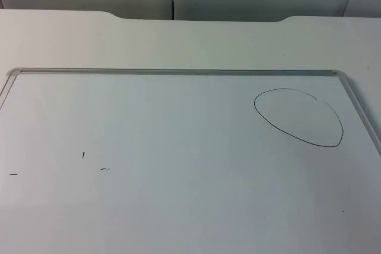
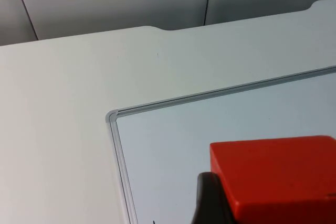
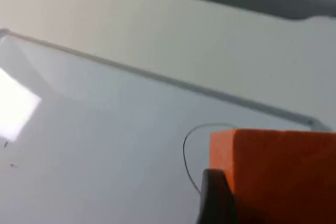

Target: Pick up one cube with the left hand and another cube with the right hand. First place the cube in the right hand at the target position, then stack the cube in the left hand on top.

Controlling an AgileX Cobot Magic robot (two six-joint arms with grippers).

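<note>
We had the red cube point(image 2: 275, 177) pinched in our left gripper point(image 2: 210, 198) and the orange cube point(image 3: 273, 169) in our right gripper point(image 3: 215, 195), both above the whiteboard point(image 1: 178, 147). We needed to lower orange gently inside the drawn circle point(image 1: 299, 117) first.

The right gripper point(image 3: 273, 203) held an orange cube point(image 3: 278, 171) above a whiteboard point(image 3: 105, 150). A black fingertip point(image 3: 215, 198) pressed its side. A drawn black loop point(image 3: 190, 153) curved just beside the cube. The white table point(image 3: 210, 45) lay beyond the board's grey frame point(image 3: 157, 78).
</note>
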